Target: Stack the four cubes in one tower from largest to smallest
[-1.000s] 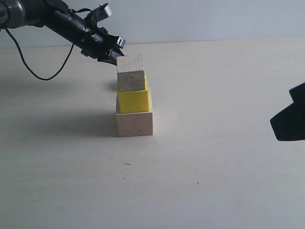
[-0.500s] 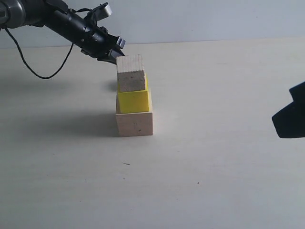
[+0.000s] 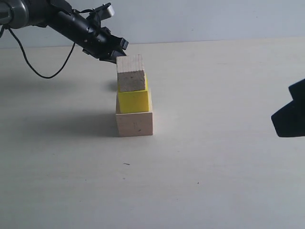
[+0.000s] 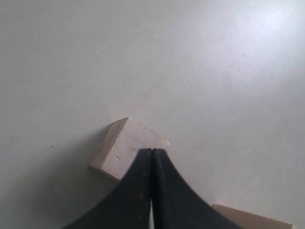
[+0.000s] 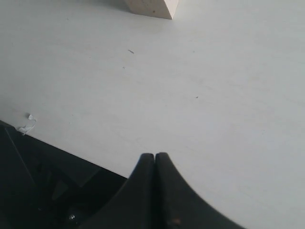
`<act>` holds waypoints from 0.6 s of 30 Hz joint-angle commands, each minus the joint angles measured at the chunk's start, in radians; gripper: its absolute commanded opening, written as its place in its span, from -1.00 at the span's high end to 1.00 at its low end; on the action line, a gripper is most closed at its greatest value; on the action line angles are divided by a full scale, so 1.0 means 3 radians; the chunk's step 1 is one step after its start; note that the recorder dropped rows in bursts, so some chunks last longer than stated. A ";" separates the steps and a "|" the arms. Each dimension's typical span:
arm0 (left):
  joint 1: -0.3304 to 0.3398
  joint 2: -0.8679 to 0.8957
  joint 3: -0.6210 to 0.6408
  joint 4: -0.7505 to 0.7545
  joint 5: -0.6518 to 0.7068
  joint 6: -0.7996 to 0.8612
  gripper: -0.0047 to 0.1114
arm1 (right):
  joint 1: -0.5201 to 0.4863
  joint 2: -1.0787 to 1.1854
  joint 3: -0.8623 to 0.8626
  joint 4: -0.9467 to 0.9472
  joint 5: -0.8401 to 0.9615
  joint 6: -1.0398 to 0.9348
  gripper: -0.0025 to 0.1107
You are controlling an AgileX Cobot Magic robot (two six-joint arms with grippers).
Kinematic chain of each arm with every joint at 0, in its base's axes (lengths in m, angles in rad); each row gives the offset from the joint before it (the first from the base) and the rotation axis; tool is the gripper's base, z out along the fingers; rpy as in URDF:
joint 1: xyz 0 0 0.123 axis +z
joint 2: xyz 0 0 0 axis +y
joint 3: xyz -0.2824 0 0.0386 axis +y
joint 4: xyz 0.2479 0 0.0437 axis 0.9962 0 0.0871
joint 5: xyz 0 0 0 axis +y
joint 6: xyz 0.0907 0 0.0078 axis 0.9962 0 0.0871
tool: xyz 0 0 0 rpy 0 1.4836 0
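Note:
Three cubes stand stacked: the largest pale wood cube (image 3: 135,124) at the base, the yellow cube (image 3: 134,100) on it, and a smaller pale wood cube (image 3: 131,73) on top. The tiny pale wood cube (image 4: 125,145) lies on the table just beyond my left gripper's tips in the left wrist view; it does not show in the exterior view. My left gripper (image 3: 117,51) (image 4: 152,151) hovers behind the tower's upper left, shut and empty. My right gripper (image 5: 155,155) is shut and empty, a dark shape (image 3: 289,117) at the far right.
A black cable (image 3: 43,76) hangs from the left arm onto the table. The table's near edge with dark floor (image 5: 47,181) shows in the right wrist view, along with a corner of the base cube (image 5: 152,7).
My left gripper has shifted slightly beside the top of the tower. The stack and the right gripper have hardly moved.

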 commanded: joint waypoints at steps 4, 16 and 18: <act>-0.0035 0.0032 -0.0022 0.0064 -0.0029 -0.0026 0.92 | -0.0011 -0.0019 0.0021 -0.0034 -0.0076 -0.0008 0.96; -0.0035 0.0173 -0.0022 0.0056 -0.0102 -0.0042 0.92 | -0.0011 -0.0019 0.0021 -0.0034 -0.0083 -0.0008 0.96; -0.0035 0.0173 -0.0022 0.0056 -0.0116 -0.0026 0.92 | -0.0011 -0.0019 0.0021 -0.0034 -0.0089 -0.0008 0.96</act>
